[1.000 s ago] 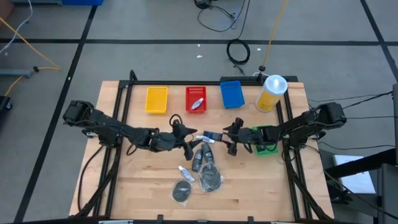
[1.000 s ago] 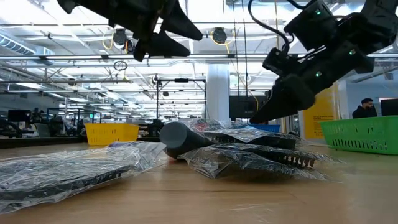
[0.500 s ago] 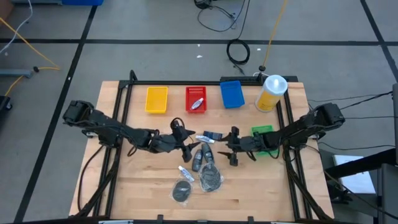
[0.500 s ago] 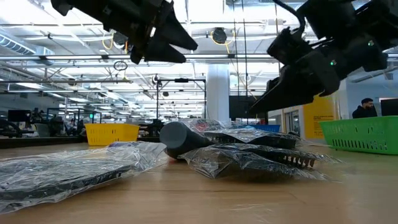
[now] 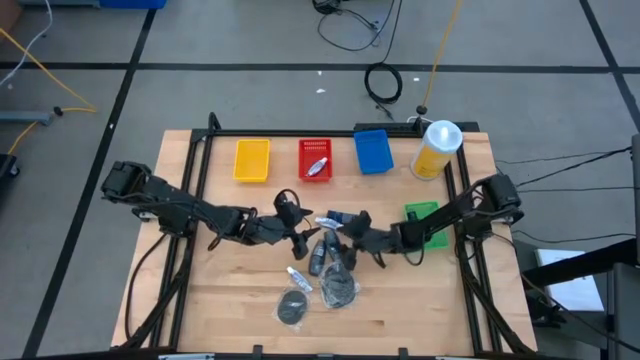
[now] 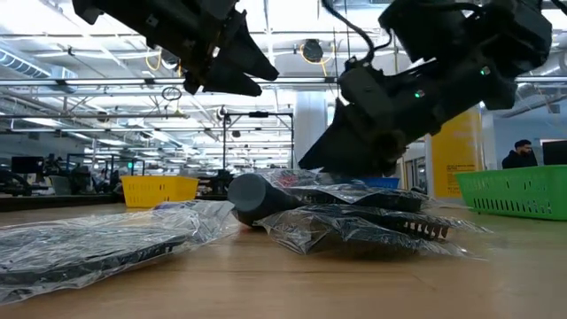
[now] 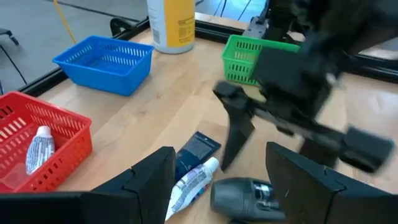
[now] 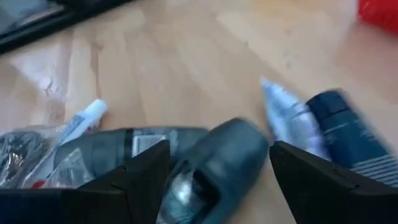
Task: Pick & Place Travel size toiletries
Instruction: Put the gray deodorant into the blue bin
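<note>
Two grippers: both are over the toiletry pile in the middle of the desk (image 5: 230,300), nothing held by either.
Left gripper (image 5: 300,227): hovering at the left edge of the pile, fingers spread fairly wide, empty.
Right gripper (image 5: 352,240): reaching in from the right, low over the pile, fingers wide apart and empty, a dark bottle (image 8: 217,165) right between them in its wrist view.
Toiletries on the desk: a loose cluster mid-desk — a white tube with blue marks (image 7: 191,180) lying against a dark flat packet (image 7: 196,149), dark bottles, another small white tube (image 5: 300,276) on the near-left side.
Pucks: two round dark-grey pucks (image 5: 294,308) in crinkly clear wrap at the near end of the cluster, one just right of the other.
Red basket (image 5: 315,160): far side, middle, already has one white tube (image 7: 37,149) in it.
Other baskets: yellow basket (image 5: 252,160) to the left of red, blue basket (image 5: 372,151) to the right, green basket (image 5: 428,222) at the right edge by the right arm.
Yellow bottle (image 5: 435,150): big, white cap, far right corner, upright.
Labels: there's print on the yellow bottle and the tubes but honestly can't read any of it.
Background: a person (image 6: 523,152) far off on the right in the low view.
</note>
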Robot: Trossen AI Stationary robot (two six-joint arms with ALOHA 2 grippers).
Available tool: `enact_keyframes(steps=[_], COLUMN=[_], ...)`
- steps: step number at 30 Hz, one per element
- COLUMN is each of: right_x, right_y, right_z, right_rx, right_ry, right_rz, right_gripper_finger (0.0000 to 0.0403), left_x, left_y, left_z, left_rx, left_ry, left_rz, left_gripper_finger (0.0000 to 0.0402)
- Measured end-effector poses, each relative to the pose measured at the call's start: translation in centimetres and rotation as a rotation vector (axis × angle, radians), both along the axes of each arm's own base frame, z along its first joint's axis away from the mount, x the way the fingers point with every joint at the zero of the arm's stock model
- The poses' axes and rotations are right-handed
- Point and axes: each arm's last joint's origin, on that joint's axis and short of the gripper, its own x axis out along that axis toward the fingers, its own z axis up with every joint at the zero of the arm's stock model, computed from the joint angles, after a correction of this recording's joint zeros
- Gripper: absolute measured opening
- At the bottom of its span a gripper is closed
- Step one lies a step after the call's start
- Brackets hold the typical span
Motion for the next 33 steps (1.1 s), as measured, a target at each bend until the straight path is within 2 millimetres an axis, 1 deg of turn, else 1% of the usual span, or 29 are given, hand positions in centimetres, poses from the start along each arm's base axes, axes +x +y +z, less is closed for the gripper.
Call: enact_keyframes(steps=[4,7,11,16,19,25,28,33], right_x=[0.8,1.3,1.6,1.6,1.4,0.5,-0.2,-1.3], right_y=[0.8,1.0,1.1,1.1,1.3,1.7,1.5,1.1], right_z=[-1.0,-2.3,-3.1,-3.1,-2.7,-0.9,0.8,3.8], right_rx=[0.002,0.004,0.008,-0.025,-0.048,-0.06,-0.063,-0.058], right_ry=[0.082,0.122,0.125,0.141,0.148,0.187,0.208,0.195], right_rz=[0.0,-0.002,-0.024,-0.003,0.037,0.07,0.057,0.052], right_gripper_finger=[0.0267,0.0267,0.0252,0.0202,0.0202,0.0202,0.0202,0.0202], left_x=[0.0,0.0,0.0,0.0,0.0,0.0,0.0,0.0], left_y=[0.1,0.1,0.1,0.1,0.1,0.1,0.1,0.1], left_z=[0.0,0.0,0.0,0.1,0.0,0.0,0.0,0.0], left_rx=[-0.002,-0.006,-0.004,-0.001,0.001,-0.005,-0.003,-0.002], left_ry=[-0.001,-0.007,-0.007,-0.01,-0.006,-0.006,-0.005,-0.006], left_rz=[0.003,0.004,0.009,0.011,0.011,0.014,0.014,0.013], left_gripper_finger=[0.0246,0.0246,0.0246,0.0246,0.0246,0.0246,0.0246,0.0246])
